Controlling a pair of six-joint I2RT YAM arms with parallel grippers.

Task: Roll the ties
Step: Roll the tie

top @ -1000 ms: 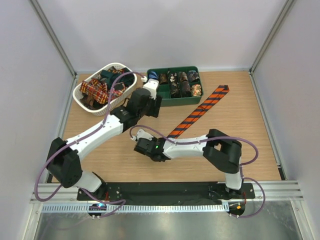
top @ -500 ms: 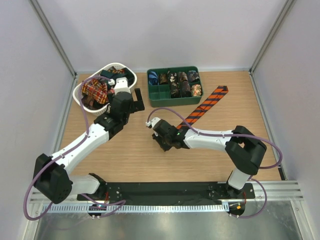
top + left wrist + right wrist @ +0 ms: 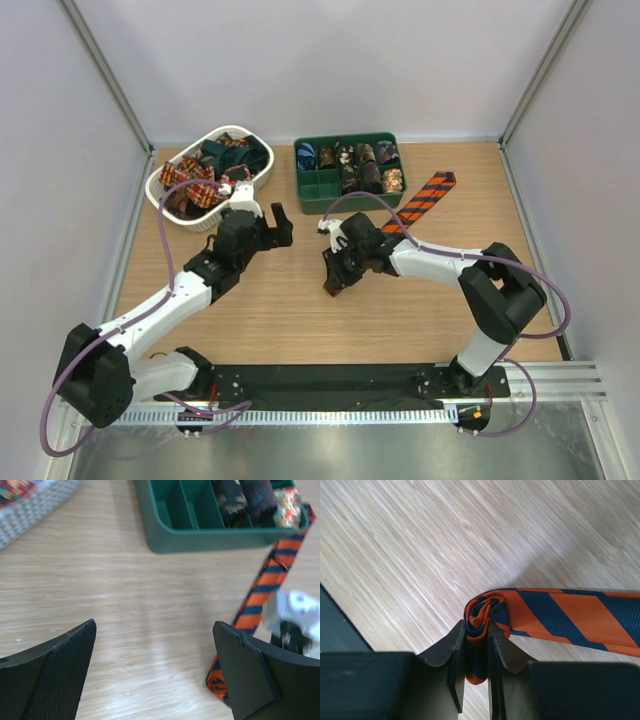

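An orange-and-dark-striped tie [image 3: 428,192] lies diagonally on the wooden table, its pointed end at the far right. My right gripper [image 3: 335,280] is shut on the tie's near end, which is wound into a small roll [image 3: 481,611] between the jaws. The rest of the tie [image 3: 570,614] runs flat to the right. My left gripper [image 3: 274,224] hangs open over bare wood, left of the roll, with nothing between its fingers [image 3: 60,672]. In the left wrist view the tie [image 3: 262,587] runs past the right finger. More ties [image 3: 205,172] lie piled in the white basket.
A green compartment tray [image 3: 315,185] with several rolled ties stands at the back centre. The white slotted basket [image 3: 160,185] is at the back left. The tray's near wall [image 3: 200,537] lies just ahead of my left gripper. Frame posts and walls bound the table.
My left gripper opened wide and moved left, slightly away from the green tray. My right gripper carried the tie's end farther and rightward, and the flat stretch of tie got shorter.
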